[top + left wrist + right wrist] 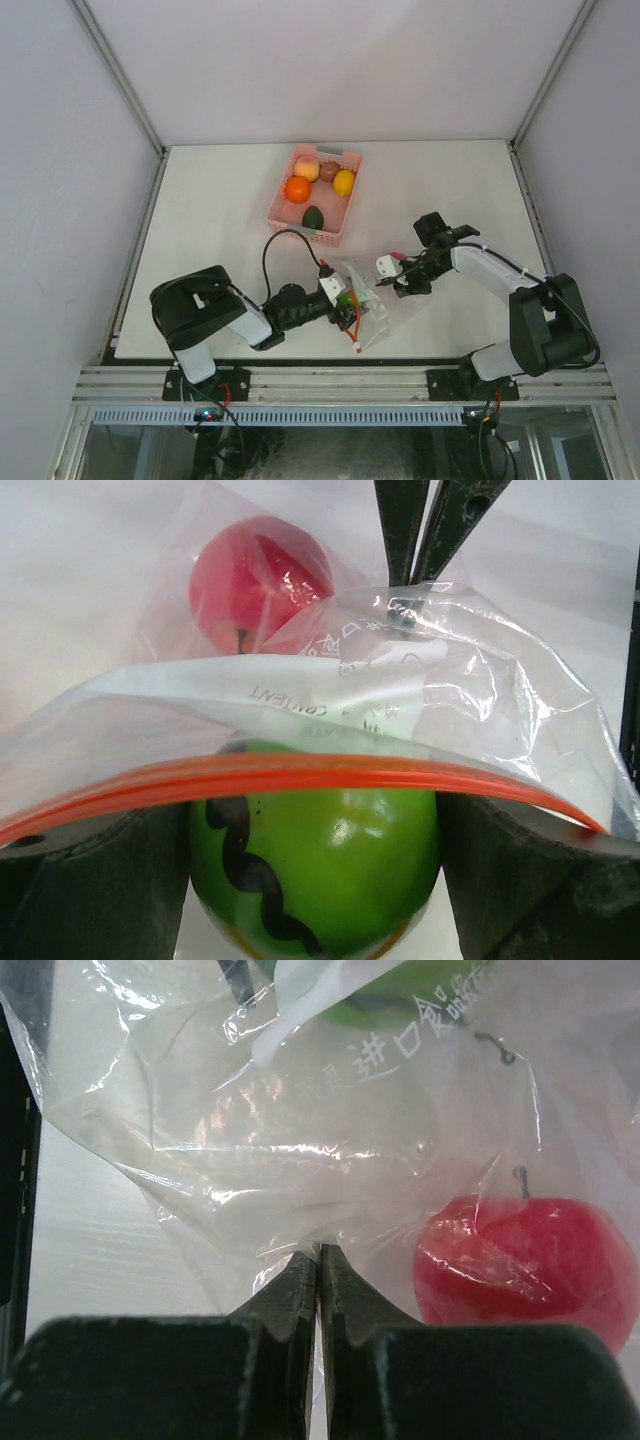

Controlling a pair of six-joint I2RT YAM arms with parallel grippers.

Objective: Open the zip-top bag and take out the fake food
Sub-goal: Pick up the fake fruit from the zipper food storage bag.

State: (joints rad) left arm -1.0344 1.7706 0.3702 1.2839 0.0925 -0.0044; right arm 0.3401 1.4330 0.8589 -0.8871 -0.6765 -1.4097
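The clear zip-top bag [377, 303] lies between the two grippers, its orange zipper strip [300, 777] facing the left arm. My left gripper [345, 303] is shut on a green fake fruit with a black wavy stripe [330, 860] at the bag's mouth, just under the strip. A red apple [258, 580] sits deeper inside the bag and also shows in the right wrist view [525, 1260]. My right gripper [402, 282] is shut on a fold of the bag's plastic [320, 1245] at the far end.
A pink slotted basket [343, 222] stands behind the bag, holding a peach [306, 167], a brown piece [329, 171], an orange [298, 189], a yellow fruit [344, 182] and a dark green one [314, 216]. White walls enclose the table.
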